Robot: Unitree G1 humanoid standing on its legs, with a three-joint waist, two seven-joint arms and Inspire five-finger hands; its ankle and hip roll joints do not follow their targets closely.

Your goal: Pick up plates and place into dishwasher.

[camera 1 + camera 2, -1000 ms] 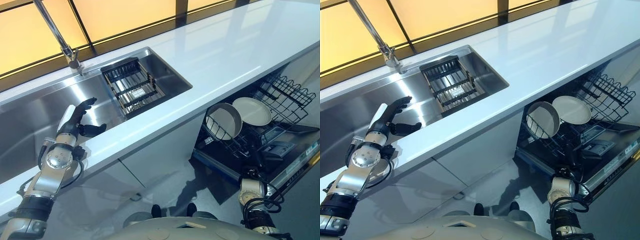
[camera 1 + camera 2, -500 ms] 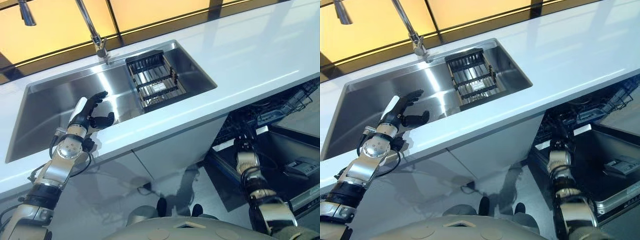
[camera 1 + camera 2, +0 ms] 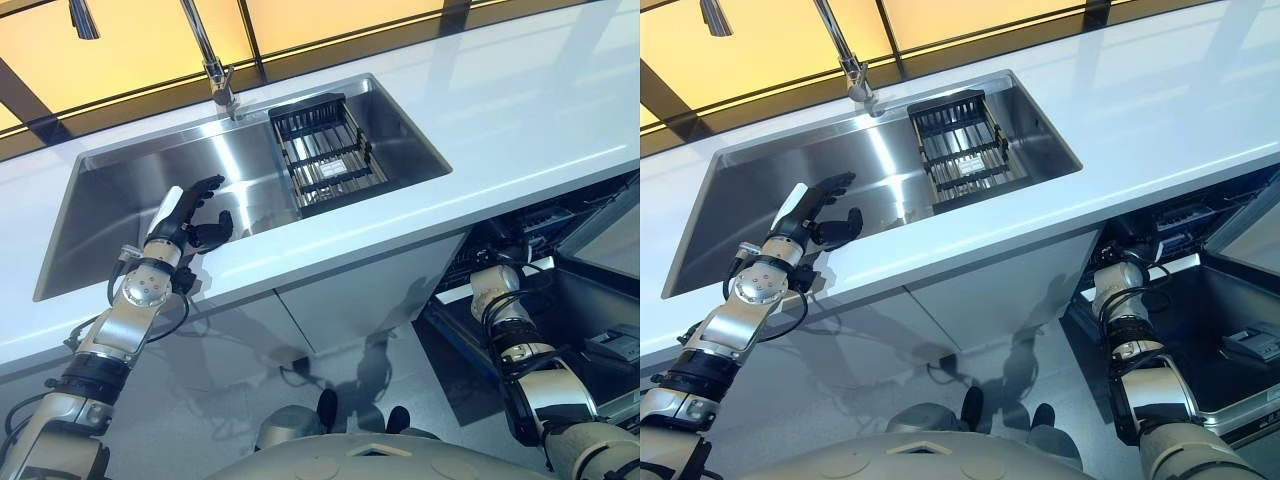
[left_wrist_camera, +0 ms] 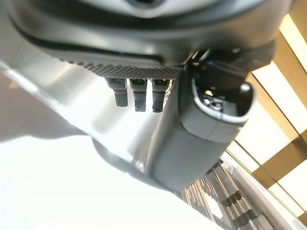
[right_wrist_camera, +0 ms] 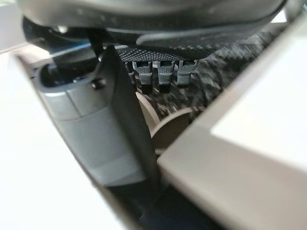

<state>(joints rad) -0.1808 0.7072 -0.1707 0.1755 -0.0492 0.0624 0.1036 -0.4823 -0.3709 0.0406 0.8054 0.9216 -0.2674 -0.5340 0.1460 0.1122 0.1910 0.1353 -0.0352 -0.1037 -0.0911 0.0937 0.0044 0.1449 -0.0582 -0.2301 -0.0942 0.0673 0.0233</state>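
Inside the dishwasher (image 3: 600, 300), the plates' orientation stays hidden.

The left arm rises from the lower left, forearm angled up, its left hand (image 3: 187, 214) lifted with fingers (image 3: 205, 185) straight and spread, thumb standing apart, holding nothing. The right arm comes in from the lower right and reaches upward, wrist bent; its right hand (image 5: 91, 110) shows in the wrist view, fingers uncurled, thumb extended alongside.

Steel sink (image 3: 130, 185), white counter (image 3: 520, 110), black rack (image 3: 325, 160).
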